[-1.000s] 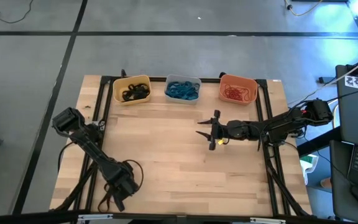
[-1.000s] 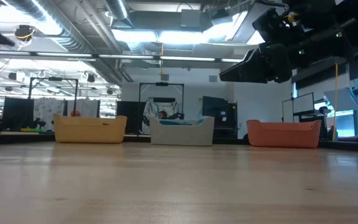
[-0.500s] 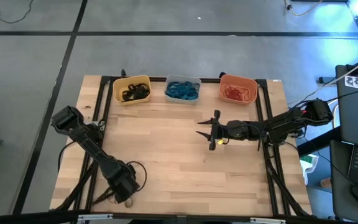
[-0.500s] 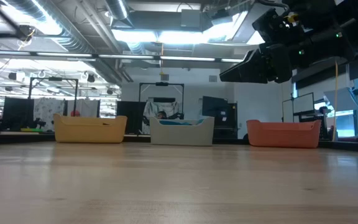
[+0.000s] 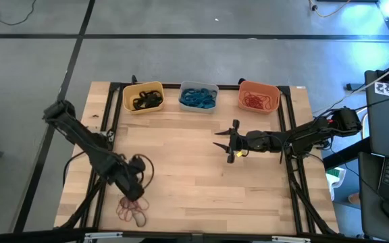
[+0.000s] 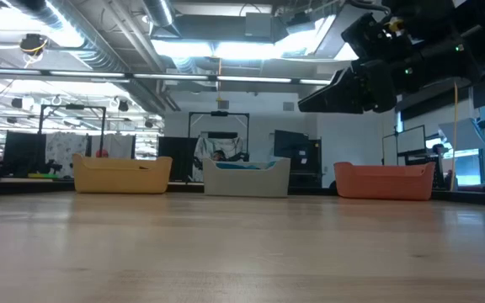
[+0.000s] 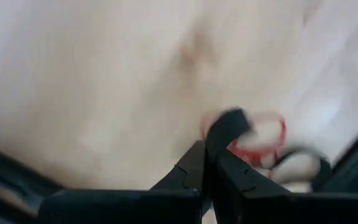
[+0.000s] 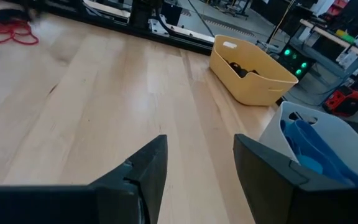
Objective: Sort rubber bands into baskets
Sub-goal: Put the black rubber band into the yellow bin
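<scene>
Loose red-orange rubber bands point(image 5: 132, 210) lie in a small pile on the table near its front left; in the left wrist view the red loops point(image 7: 263, 140) show blurred below the fingers. My left gripper point(image 5: 135, 196) hangs just beyond the pile, shut, with a black rubber band point(image 7: 229, 121) at its tips. My right gripper point(image 5: 231, 142) hovers open over the table's middle with nothing between its fingers point(image 8: 194, 168). Along the far edge stand the yellow basket point(image 5: 143, 97) with black bands, the pale grey basket point(image 5: 198, 96) with blue bands, and the orange basket point(image 5: 258, 96) with red bands. My left gripper pinches a black rubber band between its two fingertips point(image 7: 209, 149). A short curved piece of the loop point(image 7: 234, 117) sticks out past the tips. The fingers slant down at the table from above. The view is blurred, so how much of the band is lifted cannot be told.
A black frame rail point(image 5: 115, 115) runs along the table's left side and another point(image 5: 290, 128) along the right. The right arm point(image 6: 369, 80) hangs above the table's right half. Bare wood point(image 5: 181, 162) lies between the pile and the baskets.
My left gripper has shut over the pile at the front left, then has risen and drawn back toward the far edge as its arm swung left. The red bands, hidden under it before, now lie uncovered.
</scene>
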